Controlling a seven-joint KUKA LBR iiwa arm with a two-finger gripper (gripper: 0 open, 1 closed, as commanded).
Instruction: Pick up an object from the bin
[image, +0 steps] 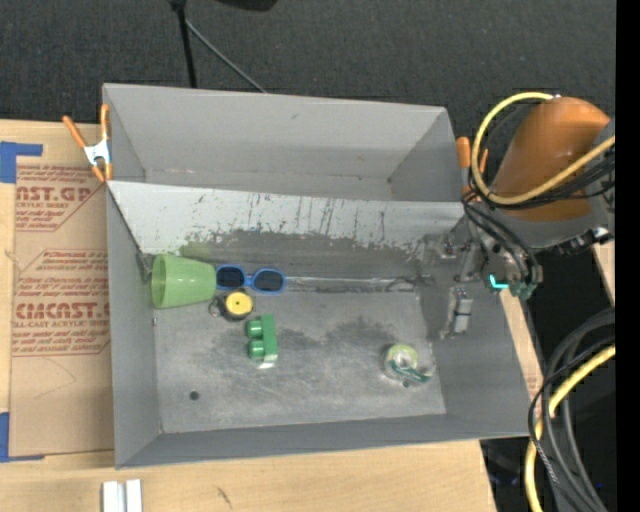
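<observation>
The gripper hangs low at the right end of the grey metal bin, close to the right wall and just above the scuffed floor. Its tip blends into the metal behind it, so I cannot tell whether it is released or clenched, and nothing can be made out in its grasp. Above and to the right of it sits the arm's orange cover.

Nearest to the gripper, a little below it and to its left in the camera view, is a small pale round thing with green on it, possibly a clear ball. It rests on the floor near the front wall, apart from the gripper.

Everything else lies well off to the gripper's left, across a bare stretch of floor. A green toy block stands roughly level with the gripper. Beyond it is a small yellow disc. Just above the disc lies a pair of blue sunglasses, and touching their far end is a light green plastic cup on its side against the left wall.
</observation>
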